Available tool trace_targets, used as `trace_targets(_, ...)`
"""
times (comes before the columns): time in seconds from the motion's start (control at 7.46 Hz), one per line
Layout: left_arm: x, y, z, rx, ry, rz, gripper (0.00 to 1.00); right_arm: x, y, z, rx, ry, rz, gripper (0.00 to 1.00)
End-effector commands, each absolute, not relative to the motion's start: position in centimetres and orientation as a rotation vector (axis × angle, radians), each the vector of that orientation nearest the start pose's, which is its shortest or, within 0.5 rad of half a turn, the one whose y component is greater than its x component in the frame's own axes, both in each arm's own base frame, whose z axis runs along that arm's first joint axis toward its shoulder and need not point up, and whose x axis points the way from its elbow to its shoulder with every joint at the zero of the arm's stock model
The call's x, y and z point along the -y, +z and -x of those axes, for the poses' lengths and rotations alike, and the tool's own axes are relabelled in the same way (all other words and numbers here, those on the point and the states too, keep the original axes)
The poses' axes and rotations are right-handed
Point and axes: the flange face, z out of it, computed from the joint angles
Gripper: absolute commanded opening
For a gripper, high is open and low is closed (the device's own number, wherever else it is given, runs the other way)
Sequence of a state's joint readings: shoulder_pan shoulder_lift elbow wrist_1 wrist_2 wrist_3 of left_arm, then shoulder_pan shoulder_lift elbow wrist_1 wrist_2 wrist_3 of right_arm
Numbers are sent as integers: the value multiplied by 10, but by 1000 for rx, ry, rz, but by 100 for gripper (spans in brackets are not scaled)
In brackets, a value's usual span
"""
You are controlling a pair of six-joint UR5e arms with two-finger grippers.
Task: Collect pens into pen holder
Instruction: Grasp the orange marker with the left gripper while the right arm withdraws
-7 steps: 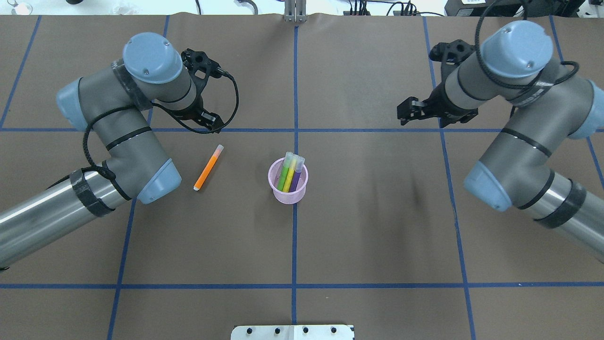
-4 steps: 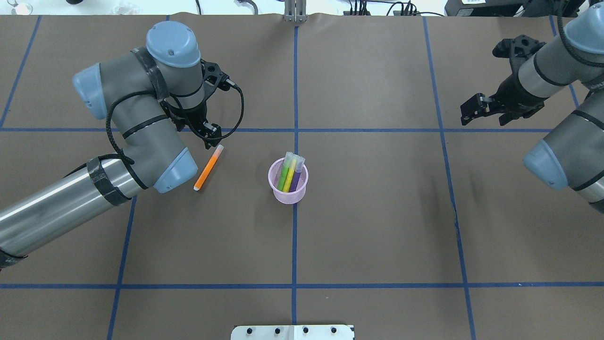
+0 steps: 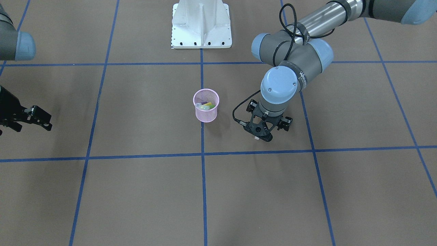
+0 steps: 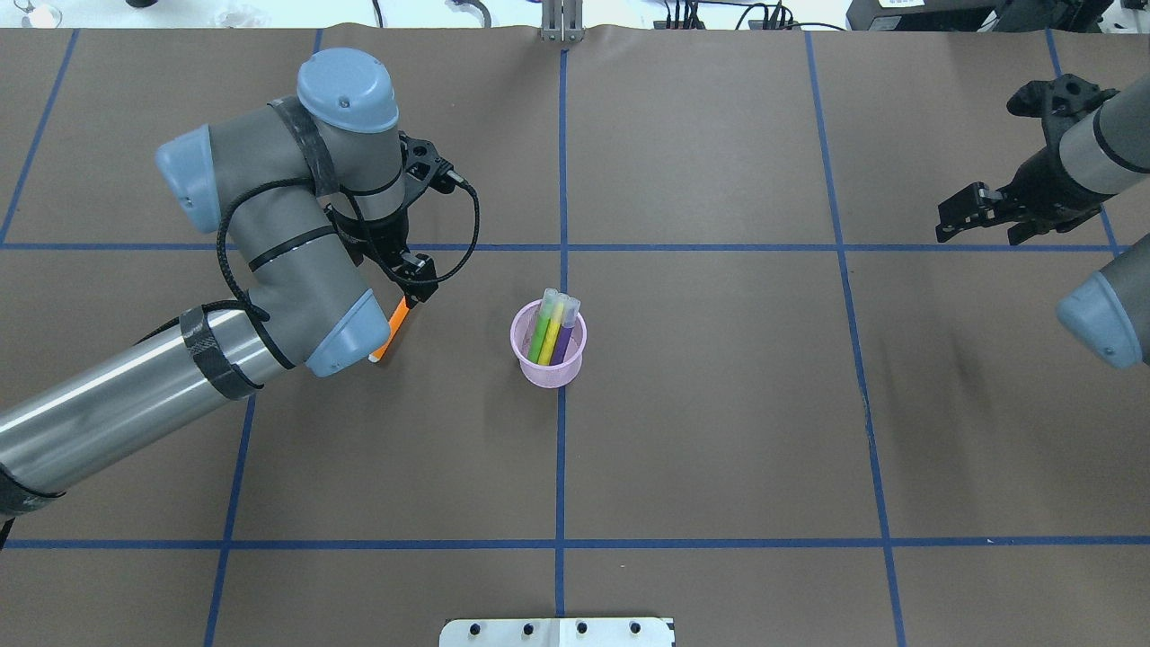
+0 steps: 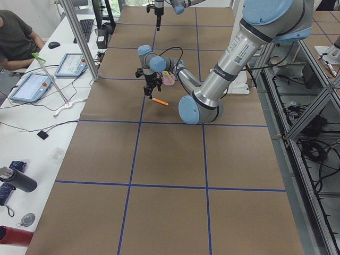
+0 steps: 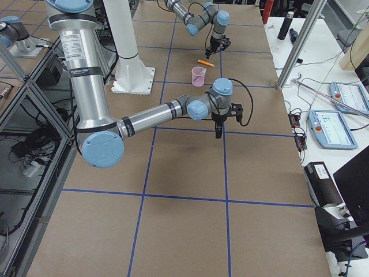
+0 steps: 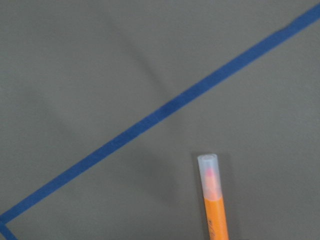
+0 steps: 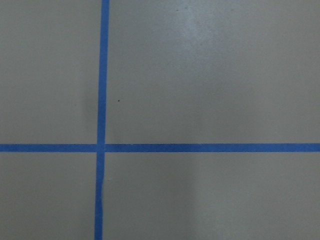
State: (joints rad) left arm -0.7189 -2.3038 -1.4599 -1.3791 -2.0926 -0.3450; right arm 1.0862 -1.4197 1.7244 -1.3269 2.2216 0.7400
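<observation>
Nearest me, at the bottom edge of the overhead view, the white base plate is showing. Farther up, just below the middle of that frame, the pink mesh pen holder is standing upright on the brown table, right on a blue tape line. It is carrying three pens, all leaning toward its upper rim with their pale caps poking out: the green pen, the yellow pen and the purple pen.

Left of the holder and apart from it, the orange pen is lying flat on the table, slanting up to the right. My left pincer is hanging over its capped upper end and hiding it from overhead. Its fingers are looking spread, but I cannot tell whether they are touching the pen. In the left wrist view the pen's translucent cap is sitting low and right of centre, pointing up toward a diagonal tape line.

Farthest off, in the upper right of the overhead frame, my right pincer is hovering by a horizontal tape line. It is spread, gripping nothing, and well apart from the holder.
</observation>
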Motion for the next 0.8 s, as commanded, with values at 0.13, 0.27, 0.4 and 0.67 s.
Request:
trace_targets(0.13,533,303,-519,-659,593,-12,97,533,489,191,815,67,-76,99)
trace_targets(0.27,535,311,-523,-650,594,2,94,533,490,191,815,68,-74,99)
trace_targets(0.4,536,313,-528,-647,594,6,90,533,492,191,813,67,-73,99)
trace_targets(0.67,537,316,-531,-648,596,9,79,533,492,190,814,70,-72,99)
